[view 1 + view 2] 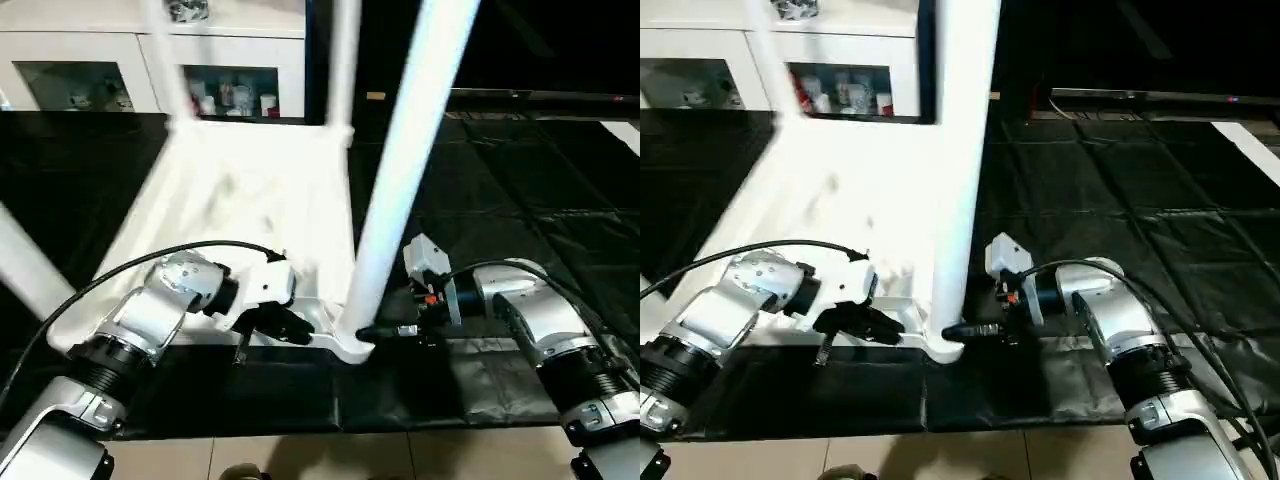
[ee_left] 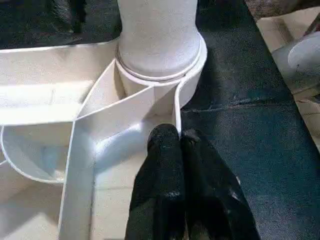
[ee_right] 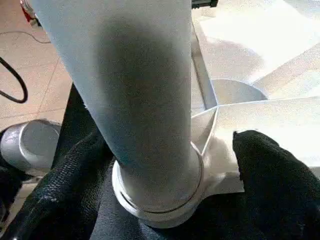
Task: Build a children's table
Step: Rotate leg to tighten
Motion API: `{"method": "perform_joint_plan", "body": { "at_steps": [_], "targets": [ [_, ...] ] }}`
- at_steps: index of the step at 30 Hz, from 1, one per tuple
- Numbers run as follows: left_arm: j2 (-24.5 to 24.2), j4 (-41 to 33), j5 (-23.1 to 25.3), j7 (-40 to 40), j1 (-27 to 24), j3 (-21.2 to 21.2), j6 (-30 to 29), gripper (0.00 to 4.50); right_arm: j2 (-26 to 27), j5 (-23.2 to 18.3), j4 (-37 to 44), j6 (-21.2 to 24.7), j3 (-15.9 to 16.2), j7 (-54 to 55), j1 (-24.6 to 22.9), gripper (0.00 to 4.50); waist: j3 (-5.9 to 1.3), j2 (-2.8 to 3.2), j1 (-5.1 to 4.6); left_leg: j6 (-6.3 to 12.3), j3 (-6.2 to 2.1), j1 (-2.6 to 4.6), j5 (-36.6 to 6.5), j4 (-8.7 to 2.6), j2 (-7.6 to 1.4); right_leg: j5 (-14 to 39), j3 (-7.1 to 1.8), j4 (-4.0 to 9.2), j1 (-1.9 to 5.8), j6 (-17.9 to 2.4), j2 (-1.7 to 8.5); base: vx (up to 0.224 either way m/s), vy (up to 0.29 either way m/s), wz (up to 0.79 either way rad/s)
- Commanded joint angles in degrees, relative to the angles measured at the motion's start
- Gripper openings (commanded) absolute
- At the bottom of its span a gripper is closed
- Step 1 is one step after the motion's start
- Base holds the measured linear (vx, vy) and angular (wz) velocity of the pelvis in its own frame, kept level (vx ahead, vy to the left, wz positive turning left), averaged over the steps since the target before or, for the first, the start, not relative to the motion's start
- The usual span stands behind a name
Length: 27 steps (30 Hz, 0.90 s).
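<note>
The white children's table lies upside down on the black mat, its ribbed underside facing up. Legs stand in its corner sockets: one at the near right corner, others at the far corners and at the near left. My left gripper is shut on the top's thin rim beside the near right socket. My right gripper is open around the base of that leg, with one finger against it and the other finger standing a little off.
A white cabinet with glass doors stands behind the table. The black mat stretches away to the right, and tiled floor shows at the front edge. Black cables loop over both forearms.
</note>
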<state>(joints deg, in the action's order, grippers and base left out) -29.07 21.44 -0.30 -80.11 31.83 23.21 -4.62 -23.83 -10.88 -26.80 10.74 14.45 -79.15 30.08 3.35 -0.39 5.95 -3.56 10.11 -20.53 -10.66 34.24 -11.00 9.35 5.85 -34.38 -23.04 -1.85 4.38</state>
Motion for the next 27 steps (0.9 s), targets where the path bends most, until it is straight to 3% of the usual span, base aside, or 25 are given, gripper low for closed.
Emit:
{"method": "perform_joint_plan", "body": {
  "at_steps": [1,15,21,27],
  "targets": [
    [0.1,-1.4,-0.1,-2.0,0.7,1.5,0.9,0.00,0.4,-0.3,-0.5,0.0,0.4,-0.1,1.3,3.74,-4.01,-0.09,-0.36,1.74,-0.65,0.47,-11.9,-4.02,-2.57,20.1,-3.35,4.46,3.00,-9.2,4.42,0.000,0.000,0.00],
    [0.0,-0.7,0.5,-1.8,0.9,1.6,1.3,0.00,1.8,-0.6,-1.5,0.2,0.8,-1.2,1.2,2.49,-3.95,0.08,-0.61,1.61,-0.67,0.54,-12.4,-4.07,-2.63,19.8,-3.34,4.43,2.96,-9.7,4.34,0.000,0.000,0.00],
    [0.1,-0.5,0.8,-0.6,0.6,1.2,0.3,0.00,2.2,-0.9,-0.2,0.8,0.5,-0.4,0.1,2.20,-3.93,0.02,-0.78,1.52,-0.69,0.47,-12.5,-4.09,-2.58,20.4,-3.35,4.47,3.00,-9.4,4.34,0.000,0.000,0.00],
    [3.2,-0.3,0.7,10.0,-0.7,-2.9,-6.7,0.00,5.4,2.8,1.0,0.9,-1.2,13.6,-2.4,2.06,-3.57,0.12,-1.37,0.24,-0.88,0.77,-14.7,-4.21,-2.32,25.4,-3.18,5.09,2.71,-7.9,4.37,0.000,0.000,0.00]
  ]
}}
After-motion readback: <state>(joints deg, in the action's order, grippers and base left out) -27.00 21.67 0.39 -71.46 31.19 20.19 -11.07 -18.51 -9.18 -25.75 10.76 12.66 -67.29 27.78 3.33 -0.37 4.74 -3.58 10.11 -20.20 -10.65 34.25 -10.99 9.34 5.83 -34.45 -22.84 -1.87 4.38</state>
